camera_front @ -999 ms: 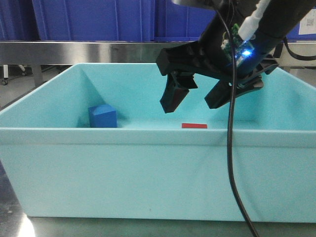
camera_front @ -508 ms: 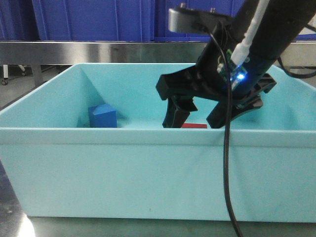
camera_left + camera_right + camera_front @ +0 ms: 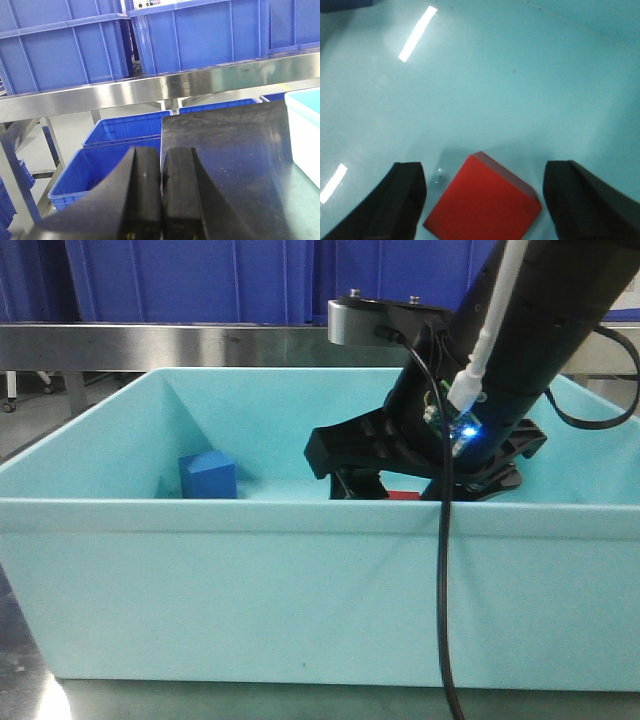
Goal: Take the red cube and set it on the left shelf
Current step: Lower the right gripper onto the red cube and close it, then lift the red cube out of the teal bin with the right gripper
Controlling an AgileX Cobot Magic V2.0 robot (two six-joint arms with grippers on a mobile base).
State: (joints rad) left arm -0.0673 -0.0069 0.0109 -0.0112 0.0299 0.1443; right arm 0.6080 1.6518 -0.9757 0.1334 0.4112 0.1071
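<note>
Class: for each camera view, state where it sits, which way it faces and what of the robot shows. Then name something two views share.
Exterior front-facing: low before the pale turquoise plastic tub, facing across it to the brushed stainless-steel shelf; the right gripper shows, dipped inside.
Left wrist-mounted: behind the shut left gripper, facing the shelf's deep-blue plastic crates.
Right wrist-mounted: looks down at the tub floor; open fingers flank the small red cube.
Shared: front and right wrist both show the red cube.
</note>
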